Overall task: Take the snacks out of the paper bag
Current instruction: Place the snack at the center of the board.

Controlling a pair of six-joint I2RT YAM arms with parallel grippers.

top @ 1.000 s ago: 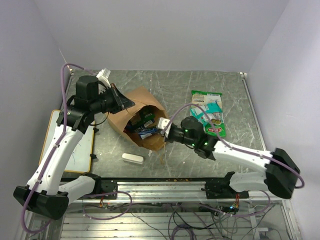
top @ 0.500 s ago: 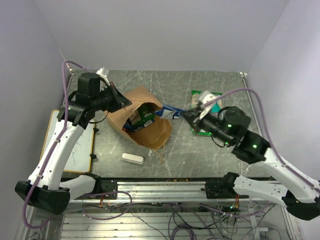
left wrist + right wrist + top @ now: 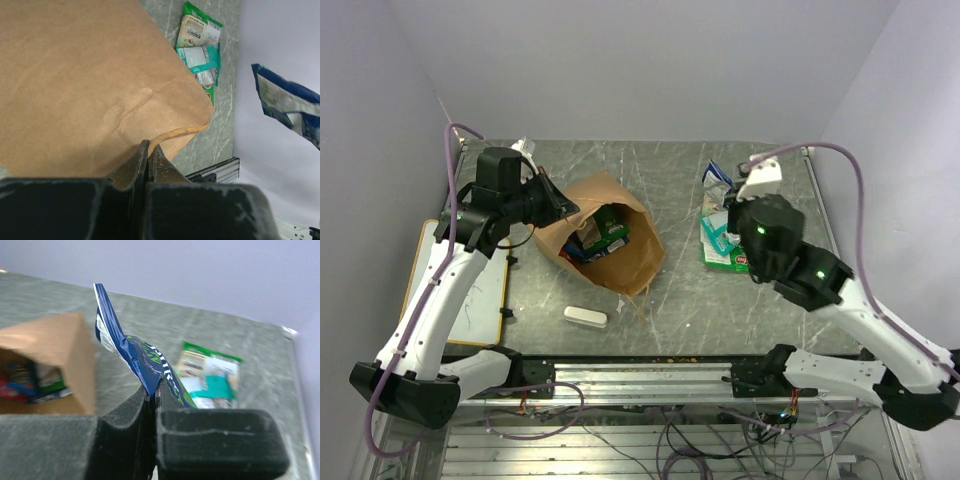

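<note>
The brown paper bag [image 3: 630, 262] lies on its side with its mouth open; several snacks [image 3: 601, 236] still show inside. My left gripper [image 3: 563, 207] is shut on the bag's twisted handle [image 3: 175, 132] at the bag's left edge. My right gripper [image 3: 724, 193] is shut on a blue snack packet [image 3: 717, 177] and holds it in the air over the green-and-white packets [image 3: 724, 248] that lie on the table. In the right wrist view the blue packet [image 3: 135, 350] stands up out of the gripper [image 3: 154, 387], with the bag [image 3: 55, 345] to the left.
A small white oblong block [image 3: 585, 316] lies in front of the bag. A white board with a wooden frame [image 3: 485, 290] sits at the table's left edge. Walls close in the table at the back and both sides.
My right gripper has pulled the blue packet out of the bag and carried it right and back, above the green packets. The left gripper has kept hold of the bag.
</note>
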